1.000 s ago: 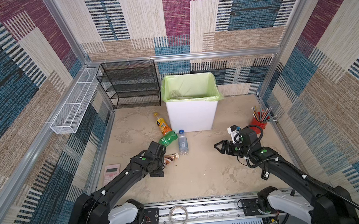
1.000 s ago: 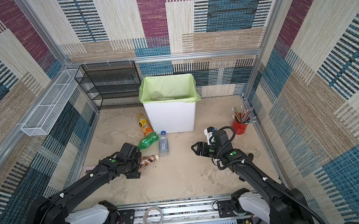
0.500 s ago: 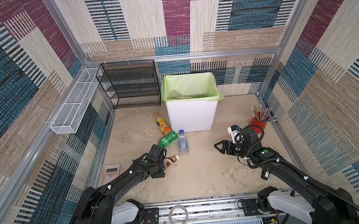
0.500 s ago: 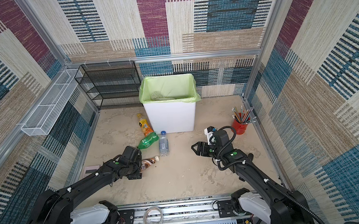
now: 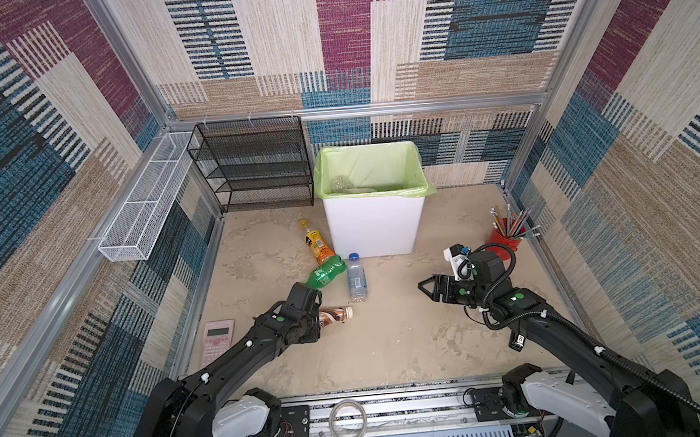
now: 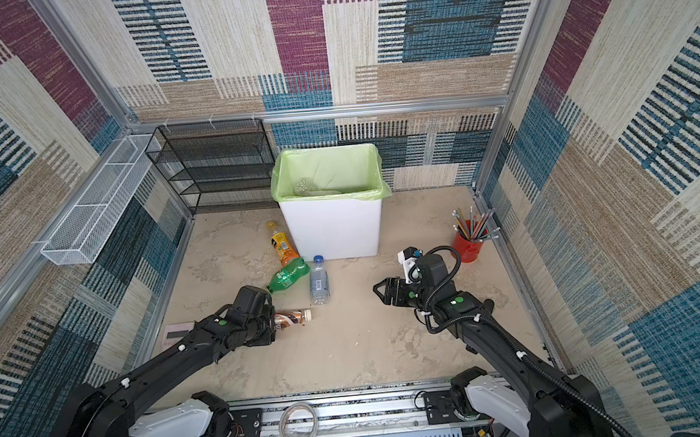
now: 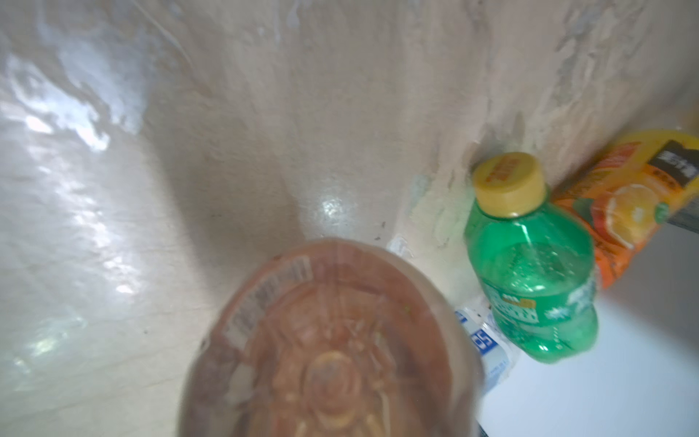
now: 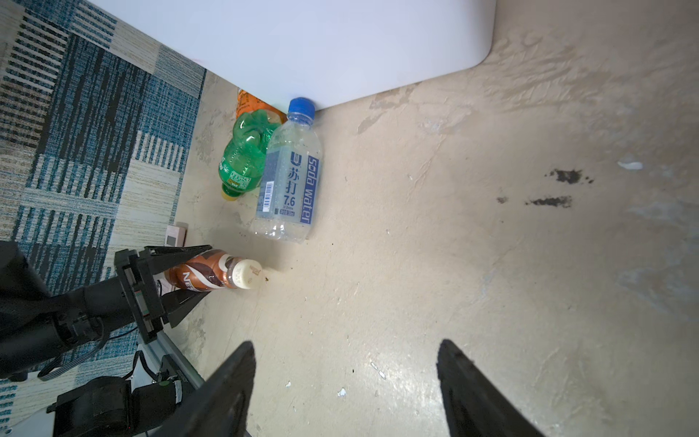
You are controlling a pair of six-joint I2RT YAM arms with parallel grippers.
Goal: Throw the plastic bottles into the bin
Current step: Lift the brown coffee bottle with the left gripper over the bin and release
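**Left has the brown bottle**

Left gripper clamped on brown bottle, low at the floor. Right gripper jaws wide, empty. Beyond: clear bottle and green bottle side by side, orange bottle just beside the bin.

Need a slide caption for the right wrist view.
Left gripper shut on brown bottle near bin; right gripper open, empty.

Print is showing on the bottle labels.
The clear bottle is carrying "soda water" in white on a blue strip, with "苏打" and "7.6" beside it; the brown bottle is showing only the white letters "NE".
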